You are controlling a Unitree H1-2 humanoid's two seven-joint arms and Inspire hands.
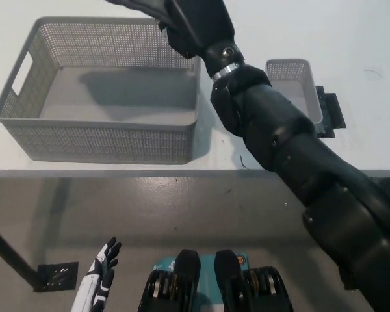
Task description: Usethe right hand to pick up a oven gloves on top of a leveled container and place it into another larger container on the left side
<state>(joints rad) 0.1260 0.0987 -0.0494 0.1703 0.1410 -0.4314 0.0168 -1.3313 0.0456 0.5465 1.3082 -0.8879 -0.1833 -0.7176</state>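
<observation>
A drop outside the large basket (104, 140) could be risked, judging from the right robot hand (182, 19) being placed over its far right rim at the upper middle. Whether this robot hand is holding the oven glove cannot be told; only part of the glove is seen, at the hand, and the small container (298, 78) at the right appears empty. The left robot hand (104, 266) is rested at the lower left, fingers spread.

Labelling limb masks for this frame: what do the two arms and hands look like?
Right arm: black, bulky rounded segments with a matte shell and a silver ring at the wrist; right hand is black too. Left hand: white, with black fingers, and dark markings on the white forearm.
</observation>
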